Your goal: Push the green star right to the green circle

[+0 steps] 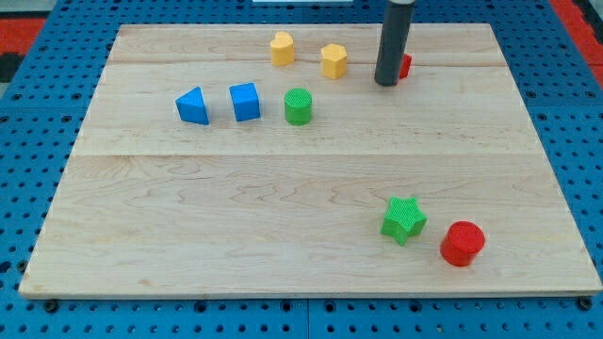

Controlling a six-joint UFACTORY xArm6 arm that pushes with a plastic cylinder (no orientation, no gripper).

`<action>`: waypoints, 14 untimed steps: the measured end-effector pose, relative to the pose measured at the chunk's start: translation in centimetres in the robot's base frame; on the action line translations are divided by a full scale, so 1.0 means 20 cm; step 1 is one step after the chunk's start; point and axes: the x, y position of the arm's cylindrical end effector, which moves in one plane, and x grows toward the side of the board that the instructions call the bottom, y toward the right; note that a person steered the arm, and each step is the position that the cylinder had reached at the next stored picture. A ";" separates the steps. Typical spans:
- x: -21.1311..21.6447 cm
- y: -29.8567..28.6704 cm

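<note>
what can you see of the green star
The green star is a small chunky block with a ridged, printed-plastic look, lying flat on the wooden board toward the view's bottom right. A red cylinder sits close at its right, seemingly not touching. My tip is far off near the view's top.

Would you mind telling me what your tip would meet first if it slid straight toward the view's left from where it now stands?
Most likely the yellow hexagonal block, the nearest block left of my tip. It sits slightly higher in the view, so my tip may only clip it, or slip past below; depth is hard to judge.
</note>
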 end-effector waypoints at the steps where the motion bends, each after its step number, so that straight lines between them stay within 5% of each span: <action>1: 0.03 0.00; 5: 0.06 -0.19; 8: -0.26 -1.19; 9: -0.47 -1.11; 11: -0.43 -0.50; 14: -0.44 -0.93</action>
